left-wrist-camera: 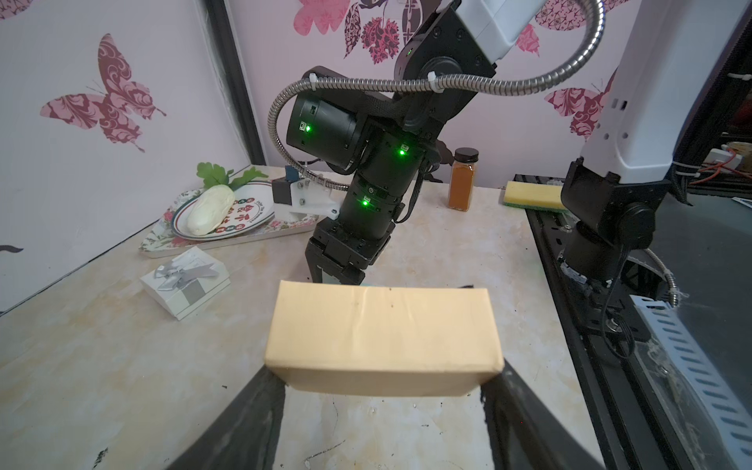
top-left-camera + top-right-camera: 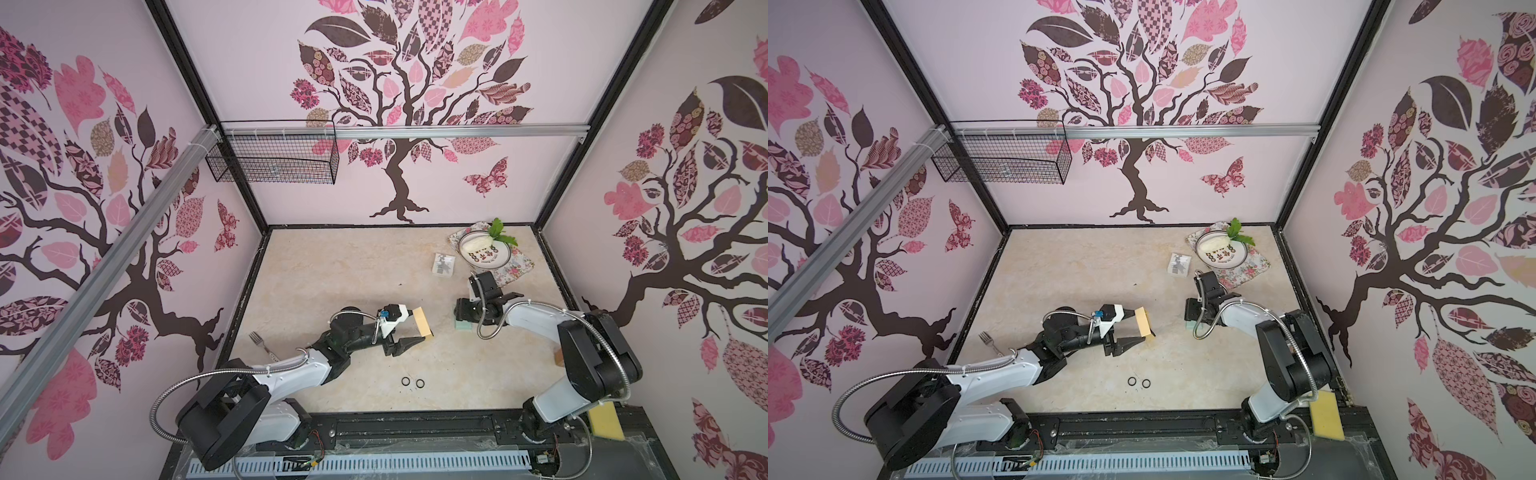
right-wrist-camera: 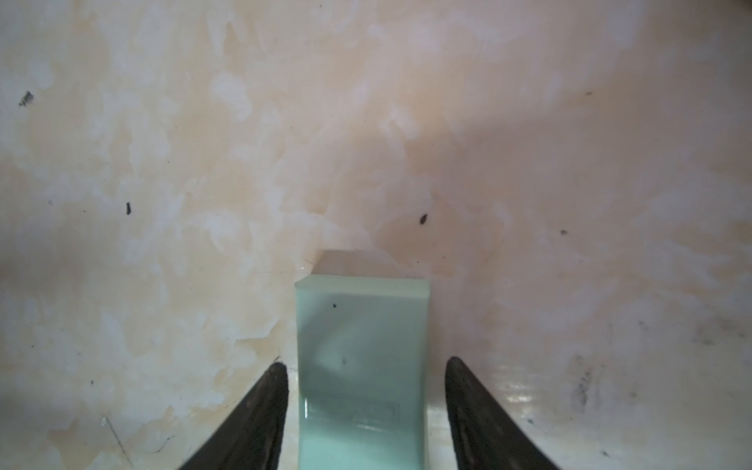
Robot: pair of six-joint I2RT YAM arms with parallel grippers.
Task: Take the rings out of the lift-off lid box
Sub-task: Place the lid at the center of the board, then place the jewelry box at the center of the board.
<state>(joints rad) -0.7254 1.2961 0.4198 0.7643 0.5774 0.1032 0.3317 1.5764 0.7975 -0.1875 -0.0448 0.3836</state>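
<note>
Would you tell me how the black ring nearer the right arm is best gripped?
Probably by its band, from straight above: the black ring lies flat, hole up, so one jaw goes inside the hole and one outside, on the side away from the other black ring close beside it.
</note>
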